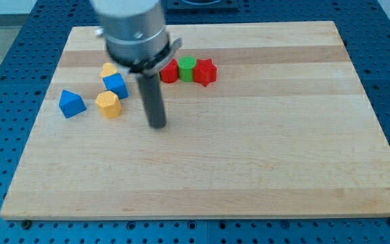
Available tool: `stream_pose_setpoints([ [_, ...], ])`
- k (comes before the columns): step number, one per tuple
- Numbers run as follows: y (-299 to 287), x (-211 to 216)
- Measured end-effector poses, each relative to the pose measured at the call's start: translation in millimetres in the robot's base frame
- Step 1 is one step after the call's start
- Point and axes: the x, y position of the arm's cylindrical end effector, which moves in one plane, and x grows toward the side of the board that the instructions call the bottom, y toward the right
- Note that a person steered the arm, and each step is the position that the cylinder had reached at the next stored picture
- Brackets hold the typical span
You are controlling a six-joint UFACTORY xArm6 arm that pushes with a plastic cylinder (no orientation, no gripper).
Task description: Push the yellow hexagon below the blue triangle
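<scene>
The yellow hexagon [108,104] lies on the wooden board at the view's left. The blue triangle [71,104] lies just left of it, a small gap apart. A blue cube [116,85] sits just above the hexagon, with another yellow block [107,69] partly hidden behind it. My tip [157,125] rests on the board to the right of the yellow hexagon and slightly lower, apart from every block.
A red block [169,71], a green cylinder [186,68] and a red star [205,72] stand in a touching row above and right of my tip. The board's left edge [38,115] is near the blue triangle.
</scene>
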Motion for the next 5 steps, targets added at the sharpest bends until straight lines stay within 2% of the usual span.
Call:
stream_pose_setpoints([
  [1,-6,-4],
  [2,-35,-29],
  [5,-95,-29],
])
